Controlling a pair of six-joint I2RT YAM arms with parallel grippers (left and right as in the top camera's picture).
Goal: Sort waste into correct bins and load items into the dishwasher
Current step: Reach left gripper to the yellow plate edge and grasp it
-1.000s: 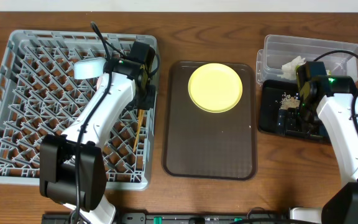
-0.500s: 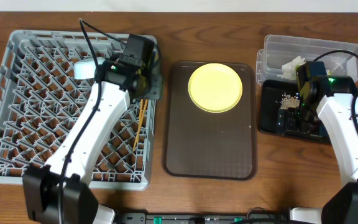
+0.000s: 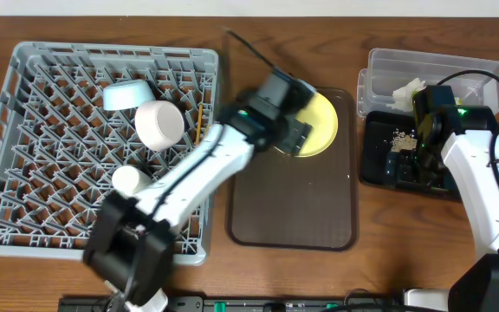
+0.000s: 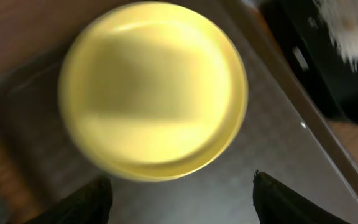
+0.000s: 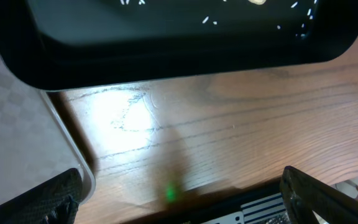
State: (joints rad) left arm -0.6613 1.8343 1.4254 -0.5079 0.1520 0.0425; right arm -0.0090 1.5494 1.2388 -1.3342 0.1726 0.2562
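The round yellow plate (image 3: pixel 326 120) lies at the far end of the brown serving tray (image 3: pixel 293 208). My left gripper (image 3: pixel 297 132) hovers over the plate's near edge, open and empty. In the left wrist view the plate (image 4: pixel 151 87) fills the frame ahead of the spread fingers (image 4: pixel 182 199). The grey dish rack (image 3: pixel 24 130) holds the light blue bowl (image 3: pixel 128 94), the white bowl (image 3: pixel 160 124), the small white cup (image 3: pixel 130 180) and the chopsticks (image 3: pixel 199 121). My right gripper (image 3: pixel 418 165) is open and empty over the black tray (image 3: pixel 375 169), where crumbs (image 3: pixel 398 139) lie. White tissue (image 3: pixel 410 89) sits in the clear tub (image 3: pixel 457 68). I cannot make out the snack wrapper.
The right wrist view shows the black tray's near wall (image 5: pixel 166 50), bare wooden table (image 5: pixel 229 124) and the brown tray's corner (image 5: pixel 17 112) between the open fingers (image 5: pixel 182 205). The black tray (image 4: pixel 328 68) also shows at the upper right of the left wrist view.
My left arm has swung right from the dish rack to over the yellow plate, uncovering the white bowl and cup in the rack. The right arm has not moved.
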